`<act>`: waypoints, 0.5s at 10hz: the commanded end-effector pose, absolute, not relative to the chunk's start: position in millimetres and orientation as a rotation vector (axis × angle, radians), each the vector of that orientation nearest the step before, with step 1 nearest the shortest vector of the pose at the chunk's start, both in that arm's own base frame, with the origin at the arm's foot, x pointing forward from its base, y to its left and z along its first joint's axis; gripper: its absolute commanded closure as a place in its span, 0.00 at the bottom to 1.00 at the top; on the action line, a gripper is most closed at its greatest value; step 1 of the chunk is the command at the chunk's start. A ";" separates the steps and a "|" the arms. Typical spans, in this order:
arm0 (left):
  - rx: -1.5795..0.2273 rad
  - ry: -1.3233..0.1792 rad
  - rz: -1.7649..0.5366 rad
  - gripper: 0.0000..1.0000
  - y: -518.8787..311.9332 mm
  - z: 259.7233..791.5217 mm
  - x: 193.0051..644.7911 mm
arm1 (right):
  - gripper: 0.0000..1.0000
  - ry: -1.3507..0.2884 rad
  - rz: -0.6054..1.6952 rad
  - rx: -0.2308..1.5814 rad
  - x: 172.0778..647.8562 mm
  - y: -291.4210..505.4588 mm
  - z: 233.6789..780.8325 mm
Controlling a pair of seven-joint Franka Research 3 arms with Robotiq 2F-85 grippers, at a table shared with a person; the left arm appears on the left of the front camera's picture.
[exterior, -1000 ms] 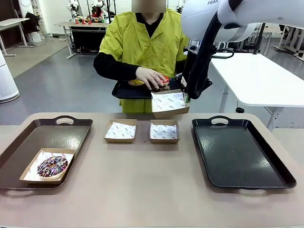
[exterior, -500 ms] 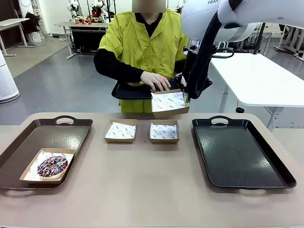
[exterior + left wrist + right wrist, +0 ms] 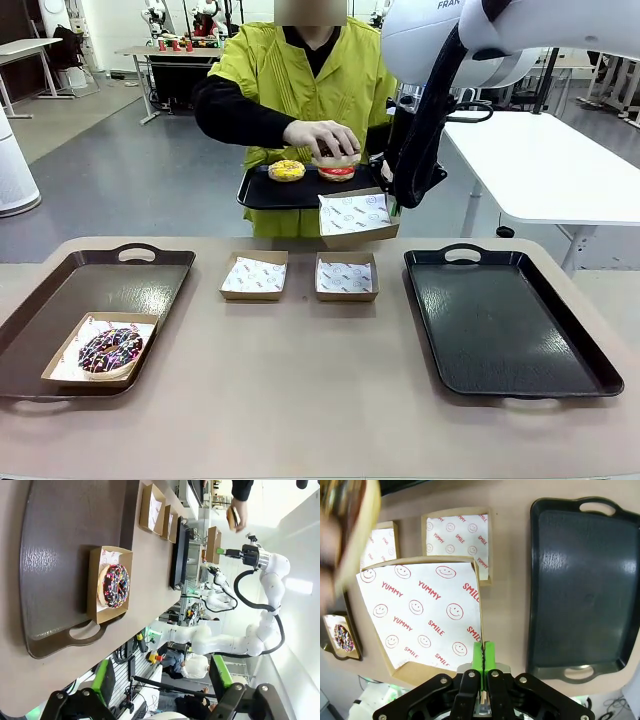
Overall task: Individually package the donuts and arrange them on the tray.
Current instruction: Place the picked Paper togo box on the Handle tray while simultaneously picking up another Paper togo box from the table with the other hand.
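My right gripper [image 3: 392, 205] is shut on the rim of a paper-lined cardboard box [image 3: 357, 217], held in the air above the table. In the right wrist view the pads [image 3: 479, 656] pinch the box's edge [image 3: 420, 615]. The person's hand [image 3: 322, 137] lifts a donut [image 3: 335, 159] just above that box, over a small black tray [image 3: 265, 192] carrying a yellow-iced donut [image 3: 287, 170] and a red-iced donut [image 3: 337, 174]. A sprinkled chocolate donut [image 3: 110, 350] lies in a box on the brown tray [image 3: 120, 280]. My left gripper [image 3: 162, 680] is open beside that tray.
Two empty lined boxes [image 3: 254, 276] [image 3: 346, 277] sit side by side at the table's middle. A large black tray [image 3: 505, 320] lies bare on the right. The right arm's white links hang over the far right of the table.
The person's hand has risen off the held tray with a donut in it, uncovering the yellow and red donuts. Both arms and the held box have stayed still.
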State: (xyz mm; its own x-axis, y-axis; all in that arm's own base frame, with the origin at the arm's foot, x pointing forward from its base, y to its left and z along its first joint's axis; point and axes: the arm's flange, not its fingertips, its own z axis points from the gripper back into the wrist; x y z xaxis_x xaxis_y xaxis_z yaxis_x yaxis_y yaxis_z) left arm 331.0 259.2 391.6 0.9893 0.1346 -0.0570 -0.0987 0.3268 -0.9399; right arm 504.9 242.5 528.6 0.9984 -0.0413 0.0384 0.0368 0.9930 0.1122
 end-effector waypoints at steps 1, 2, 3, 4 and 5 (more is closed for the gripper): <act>-1.231 -0.044 0.153 0.02 258.8 395.3 328.0 | 1.00 -0.044 -0.041 0.111 503.8 241.6 529.9; -1.231 -0.044 0.153 0.02 258.8 395.3 328.0 | 1.00 -0.044 -0.041 0.111 503.8 241.6 529.9; -1.231 -0.044 0.153 0.02 258.8 395.3 328.0 | 1.00 -0.044 -0.041 0.111 503.8 241.6 529.9; -1.231 -0.044 0.153 0.02 258.8 395.3 328.0 | 1.00 -0.044 -0.041 0.111 503.8 241.6 529.9; -1.231 -0.044 0.153 0.02 258.8 395.3 328.0 | 1.00 -0.044 -0.041 0.111 503.8 241.6 529.9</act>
State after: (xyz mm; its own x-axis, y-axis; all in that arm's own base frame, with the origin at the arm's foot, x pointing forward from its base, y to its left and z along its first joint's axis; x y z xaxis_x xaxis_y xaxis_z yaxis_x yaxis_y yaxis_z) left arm 331.0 259.2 391.6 0.9893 0.1346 -0.0570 -0.0987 0.3268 -0.9399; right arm 504.9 242.6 528.6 0.9984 -0.0413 0.0384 0.0367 0.9930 0.1122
